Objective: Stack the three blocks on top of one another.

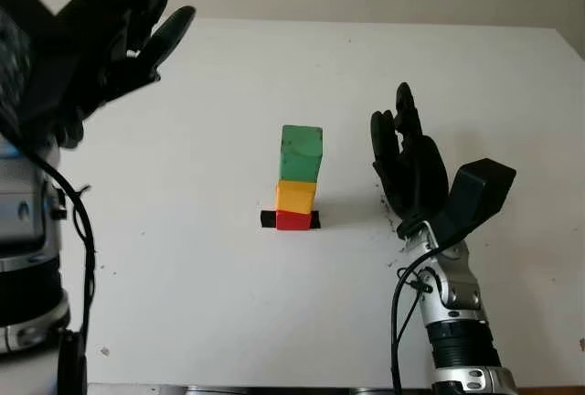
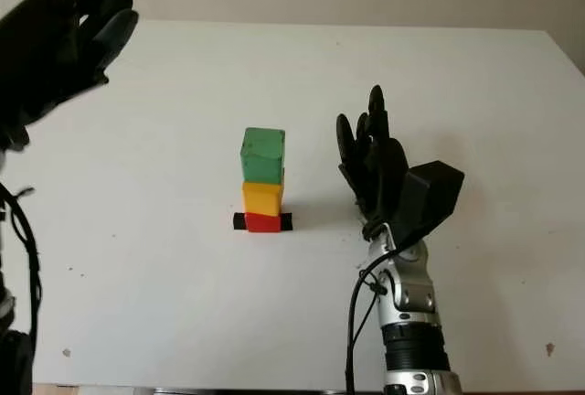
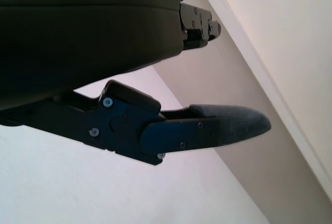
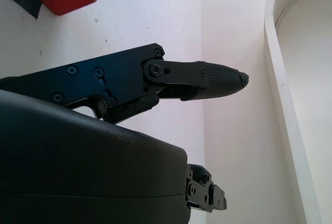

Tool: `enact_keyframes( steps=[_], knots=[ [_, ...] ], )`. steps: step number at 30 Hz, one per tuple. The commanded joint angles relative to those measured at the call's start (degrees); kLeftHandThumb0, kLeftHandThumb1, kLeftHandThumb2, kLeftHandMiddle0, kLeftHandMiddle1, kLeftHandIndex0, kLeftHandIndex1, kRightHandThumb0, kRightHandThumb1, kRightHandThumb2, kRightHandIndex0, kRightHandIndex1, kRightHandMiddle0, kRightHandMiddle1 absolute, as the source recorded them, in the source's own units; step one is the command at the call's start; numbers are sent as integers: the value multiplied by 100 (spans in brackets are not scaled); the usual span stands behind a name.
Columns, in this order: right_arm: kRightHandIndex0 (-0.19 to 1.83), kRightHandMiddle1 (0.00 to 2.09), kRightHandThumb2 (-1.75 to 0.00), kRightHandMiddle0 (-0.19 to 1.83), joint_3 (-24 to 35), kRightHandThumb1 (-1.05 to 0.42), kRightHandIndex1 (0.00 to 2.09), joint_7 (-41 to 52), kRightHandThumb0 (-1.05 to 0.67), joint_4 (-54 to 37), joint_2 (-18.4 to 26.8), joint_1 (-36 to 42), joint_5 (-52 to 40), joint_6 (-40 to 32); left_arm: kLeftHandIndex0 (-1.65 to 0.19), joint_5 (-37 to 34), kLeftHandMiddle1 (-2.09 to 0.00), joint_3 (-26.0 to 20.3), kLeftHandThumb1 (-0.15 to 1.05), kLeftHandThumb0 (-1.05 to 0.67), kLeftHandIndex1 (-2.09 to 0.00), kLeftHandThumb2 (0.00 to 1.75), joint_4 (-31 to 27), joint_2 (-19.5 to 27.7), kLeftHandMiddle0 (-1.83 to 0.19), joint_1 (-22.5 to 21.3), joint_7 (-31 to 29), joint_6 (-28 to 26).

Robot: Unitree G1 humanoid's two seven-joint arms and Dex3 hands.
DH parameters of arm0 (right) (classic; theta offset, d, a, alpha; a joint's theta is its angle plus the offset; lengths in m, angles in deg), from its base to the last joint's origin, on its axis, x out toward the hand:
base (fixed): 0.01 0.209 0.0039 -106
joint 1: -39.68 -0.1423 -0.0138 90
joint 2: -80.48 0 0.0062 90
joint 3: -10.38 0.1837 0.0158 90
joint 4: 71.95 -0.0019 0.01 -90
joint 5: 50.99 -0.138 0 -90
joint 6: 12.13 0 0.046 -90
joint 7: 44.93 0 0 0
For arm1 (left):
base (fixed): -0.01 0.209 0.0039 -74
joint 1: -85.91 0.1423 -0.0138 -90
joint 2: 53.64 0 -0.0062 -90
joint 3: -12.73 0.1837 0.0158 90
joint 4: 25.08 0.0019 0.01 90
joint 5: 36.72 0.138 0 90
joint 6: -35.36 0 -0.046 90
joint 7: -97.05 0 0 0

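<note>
The white table has wide bare room on every side of the stack at its middle: the red block on a black strip, the yellow block on it, the green block on top. The right hand stands just right of the stack, open, apart from it. The left hand is raised at the far left, open

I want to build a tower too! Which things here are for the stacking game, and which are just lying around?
For the stacking game:
- green block, on top
- yellow block, in the middle
- red block, at the bottom
- right robot hand, open, beside the tower
- left robot hand, open, raised far away

Just there:
- black tape mark under the red block
- white table
</note>
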Motion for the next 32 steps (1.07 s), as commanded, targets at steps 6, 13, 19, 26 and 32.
enact_keyframes(
  steps=[6,13,19,26,32],
  knots=[
    [-19,5,-42,-15,22,-105,0,-133,-70,-102,282,-100,302,122,4,216,-5,219,105,-78,-5,51,1626,-833,6,908,1575,2165],
    [-19,4,-48,-18,-152,-105,0,-400,-75,-277,410,15,885,128,11,-538,-4,123,105,-76,-3,50,2467,-1319,10,1096,1700,3075],
    [-19,4,-51,-19,-210,-105,0,-514,-74,-328,250,138,915,55,13,-1325,-4,-20,105,-75,-4,50,2855,-1547,13,1176,1365,3504],
    [-19,0,-57,-19,-282,-105,0,-451,-75,-175,109,167,812,45,15,-1812,-5,-37,105,-79,-4,52,2916,-1739,14,1307,1068,3542],
    [-19,0,-57,-19,-307,-105,0,-516,-75,-229,50,205,807,-132,14,-1858,-6,11,105,-79,-5,55,2747,-1796,13,1399,1099,3431]
  ],
)
